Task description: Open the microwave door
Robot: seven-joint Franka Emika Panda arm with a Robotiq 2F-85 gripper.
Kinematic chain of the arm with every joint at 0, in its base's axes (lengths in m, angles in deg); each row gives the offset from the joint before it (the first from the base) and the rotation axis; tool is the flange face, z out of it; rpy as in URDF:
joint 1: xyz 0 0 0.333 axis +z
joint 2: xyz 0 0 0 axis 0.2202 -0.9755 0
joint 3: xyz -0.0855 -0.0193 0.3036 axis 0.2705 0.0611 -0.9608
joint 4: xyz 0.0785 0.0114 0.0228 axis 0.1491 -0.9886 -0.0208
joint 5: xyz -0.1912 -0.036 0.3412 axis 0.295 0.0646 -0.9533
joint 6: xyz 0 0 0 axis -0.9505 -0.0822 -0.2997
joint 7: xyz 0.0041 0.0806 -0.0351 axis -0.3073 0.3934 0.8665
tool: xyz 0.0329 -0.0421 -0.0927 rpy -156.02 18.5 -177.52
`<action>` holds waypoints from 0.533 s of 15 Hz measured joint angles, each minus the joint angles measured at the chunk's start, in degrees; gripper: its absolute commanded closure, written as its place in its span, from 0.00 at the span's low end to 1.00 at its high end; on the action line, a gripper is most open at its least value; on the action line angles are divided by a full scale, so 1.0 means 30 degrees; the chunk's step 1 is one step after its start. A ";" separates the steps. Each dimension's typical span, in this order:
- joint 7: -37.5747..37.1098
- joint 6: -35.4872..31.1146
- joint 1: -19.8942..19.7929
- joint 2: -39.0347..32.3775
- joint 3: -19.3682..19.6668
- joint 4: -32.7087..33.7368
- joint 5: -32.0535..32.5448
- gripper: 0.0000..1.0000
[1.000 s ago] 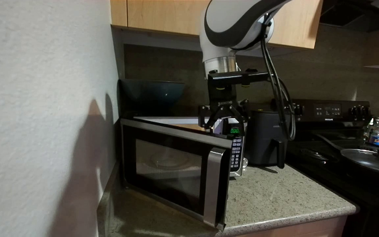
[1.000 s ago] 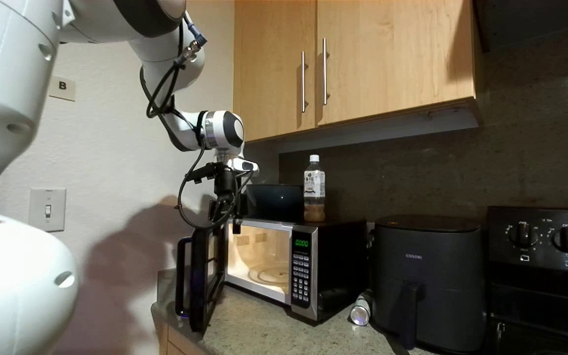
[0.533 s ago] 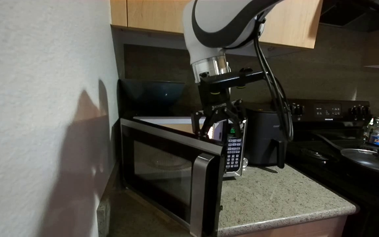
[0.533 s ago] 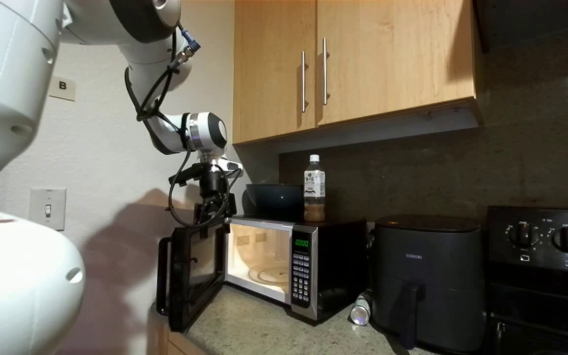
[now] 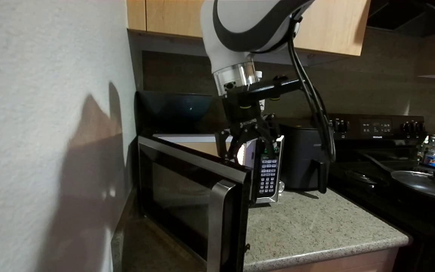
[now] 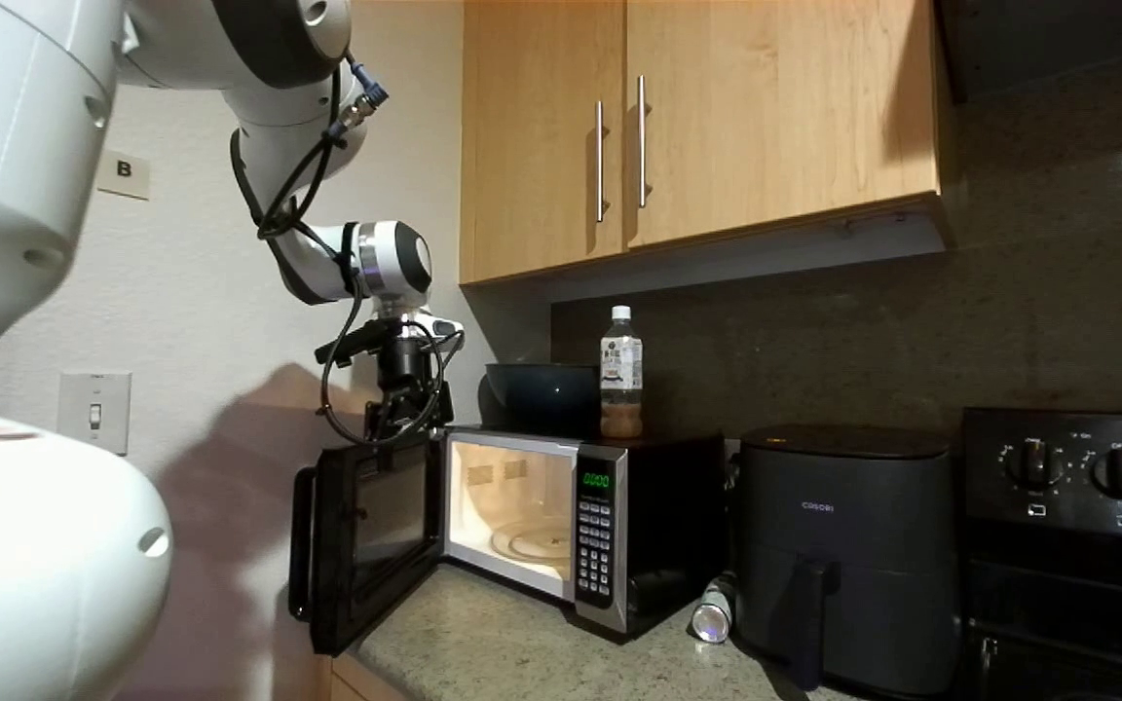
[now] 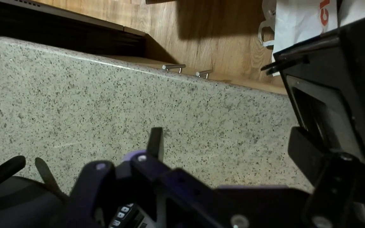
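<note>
On one microwave, one door (open)

Decent gap over the counter between the microwave door and air fryer; wall hems in the door's outer side, how tightly's hard to tell.

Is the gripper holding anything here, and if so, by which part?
Nothing is held: the gripper stands open with no object between its fingers. One finger is at the inner face of the microwave door; whether it touches is unclear.
</note>
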 measured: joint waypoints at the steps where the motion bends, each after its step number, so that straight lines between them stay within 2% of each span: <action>1: 0.0408 0.0088 0.0038 -0.0040 -0.0133 -0.0001 0.0000 0.00; 8: 0.3652 0.0091 0.0300 -0.0366 -0.0770 -0.0002 -0.0055 0.00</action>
